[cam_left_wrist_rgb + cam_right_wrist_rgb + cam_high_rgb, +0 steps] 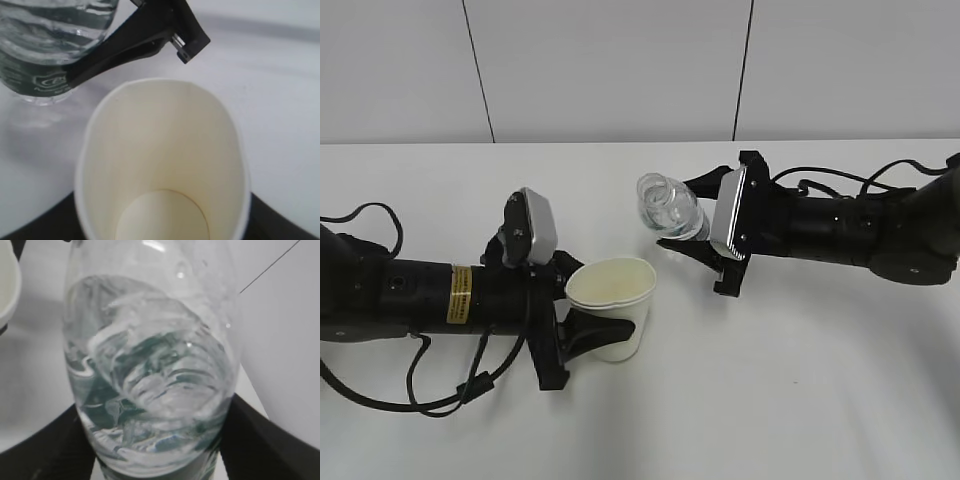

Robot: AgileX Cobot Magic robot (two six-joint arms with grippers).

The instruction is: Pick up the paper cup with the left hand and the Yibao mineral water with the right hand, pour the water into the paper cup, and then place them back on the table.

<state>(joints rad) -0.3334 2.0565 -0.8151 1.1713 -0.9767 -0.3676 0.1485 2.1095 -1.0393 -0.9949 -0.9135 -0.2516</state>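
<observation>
Paper cup (610, 305) sits pinched in the left hand (582, 330), jaws pressed vs its sides so the rim's squeezed oval; whether it's lifted or touching the table (800, 400) I can't tell. Inside looks dry & empty in the left wrist view. Yibao mineral water (670, 210) is clamped in the right hand (698, 245), jaws round the lower body, held clear of the table, up & to the right of the cup, near but apart, water inside. Judging by that: both picks done, pour not begun. Next move prob needs the bottle mouth brought over the rim, then tipped slowly; squashed rim = narrower target. Writing: dark green label w/ white lettering, too blurred to read; yellow sticker (461, 293) on left arm, illegible.
</observation>
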